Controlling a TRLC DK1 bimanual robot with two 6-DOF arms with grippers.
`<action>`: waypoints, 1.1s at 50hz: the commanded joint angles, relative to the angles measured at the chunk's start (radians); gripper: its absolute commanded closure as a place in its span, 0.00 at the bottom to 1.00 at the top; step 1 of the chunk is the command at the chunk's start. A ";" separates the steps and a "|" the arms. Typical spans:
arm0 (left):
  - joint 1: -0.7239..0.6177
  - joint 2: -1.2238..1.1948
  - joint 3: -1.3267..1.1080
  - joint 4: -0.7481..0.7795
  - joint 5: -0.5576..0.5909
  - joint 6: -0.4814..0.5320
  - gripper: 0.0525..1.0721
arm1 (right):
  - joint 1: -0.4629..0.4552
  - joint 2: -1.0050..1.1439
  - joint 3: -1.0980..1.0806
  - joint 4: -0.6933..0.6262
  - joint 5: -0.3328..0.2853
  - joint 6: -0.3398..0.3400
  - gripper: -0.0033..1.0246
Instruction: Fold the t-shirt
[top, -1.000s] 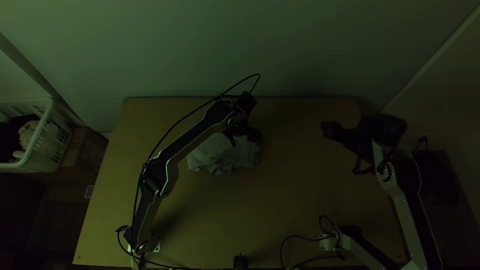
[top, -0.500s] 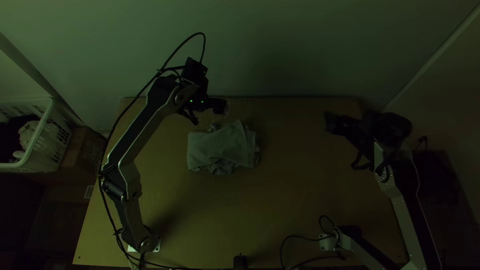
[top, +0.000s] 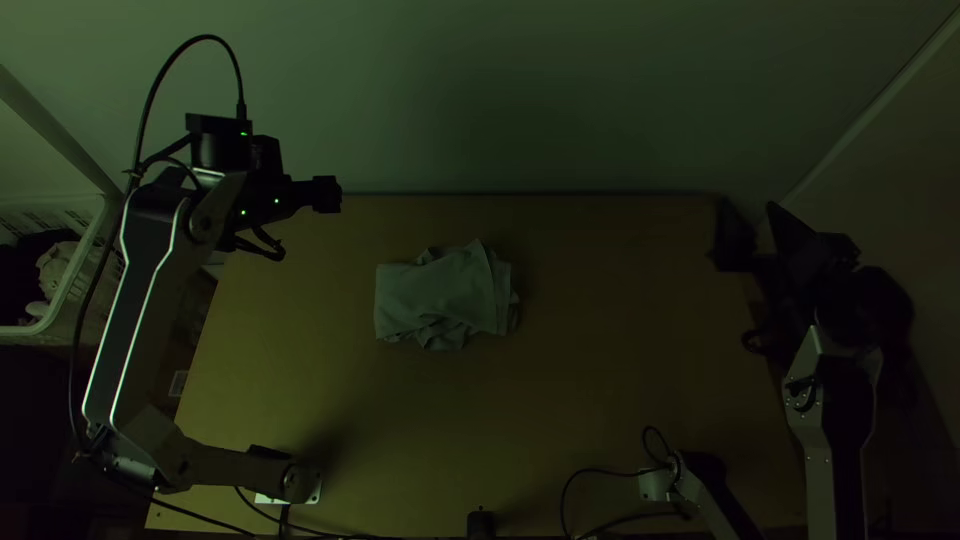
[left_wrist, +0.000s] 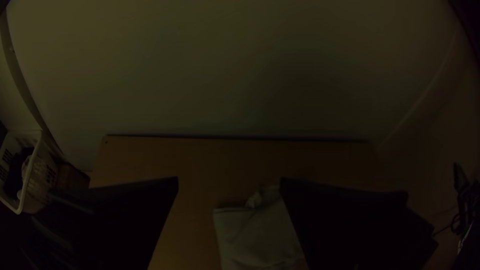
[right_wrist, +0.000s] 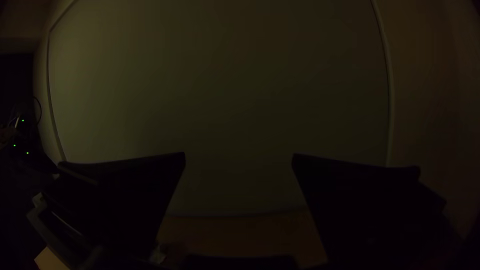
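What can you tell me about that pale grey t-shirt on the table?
The pale grey, soft-looking cloth t-shirt is folded into a compact, roughly rectangular bundle. Its top is fairly smooth, with layered edges on the right and rumpled folds along the near and far sides. It lies flat on the light wooden table, beyond its middle and slightly left. Only the table touches it.
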 joint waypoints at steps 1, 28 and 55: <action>0.042 -0.128 -0.104 0.042 0.006 0.031 0.04 | -0.026 -0.056 -0.033 0.033 0.007 -0.036 0.04; 0.258 -0.759 -0.849 0.397 -0.011 0.133 0.04 | -0.113 -0.483 -0.361 0.324 0.029 -0.092 0.04; 0.444 -1.179 -1.326 0.670 0.041 0.193 0.04 | -0.130 -0.768 -0.654 0.421 0.029 -0.135 0.04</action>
